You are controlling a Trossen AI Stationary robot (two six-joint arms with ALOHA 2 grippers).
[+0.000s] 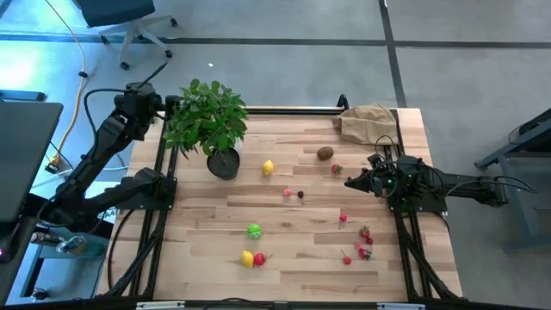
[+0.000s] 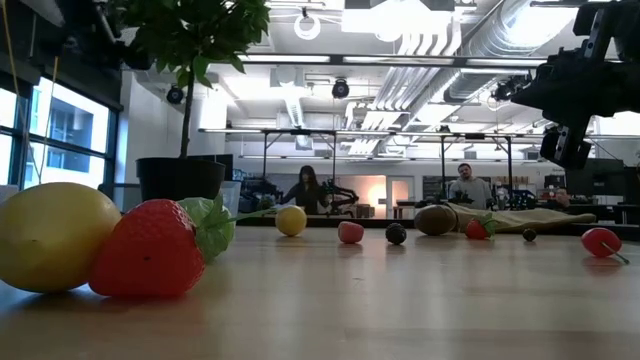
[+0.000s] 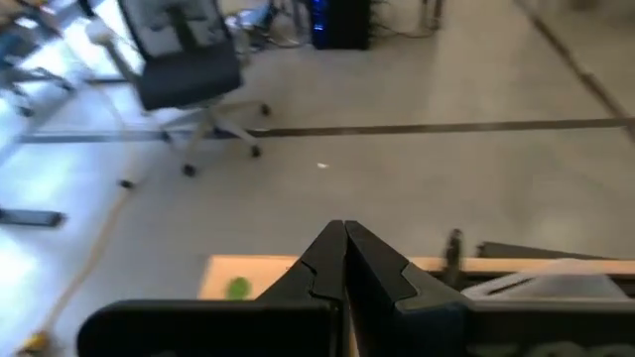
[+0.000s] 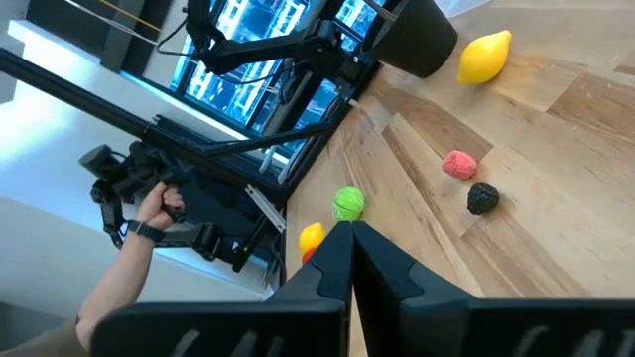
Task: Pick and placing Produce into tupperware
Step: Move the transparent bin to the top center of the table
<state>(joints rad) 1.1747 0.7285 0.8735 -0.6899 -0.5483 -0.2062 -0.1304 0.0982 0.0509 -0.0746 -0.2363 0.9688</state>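
The Produce lies scattered on the wooden table (image 1: 293, 275): a lemon (image 1: 268, 168), a brown kiwi (image 1: 325, 153), a green round one (image 1: 254, 230), a lemon with a strawberry (image 1: 252, 258) and several red berries (image 1: 364, 243). My left gripper (image 1: 162, 102) is shut and raised at the far left corner, beside the potted plant (image 1: 207, 116). My right gripper (image 1: 348, 182) is shut, level above the table's right side, pointing left at a pink piece (image 4: 458, 164) and a black berry (image 4: 482, 198). Whether the pale shape (image 3: 556, 283) by the far edge is the tupperware I cannot tell.
A tan paper bag (image 1: 366, 123) lies at the far right corner. The black pot (image 1: 223, 164) stands left of centre. A person's hand (image 4: 149, 213) shows beyond the table's left edge. An office chair (image 3: 189, 69) stands on the floor behind.
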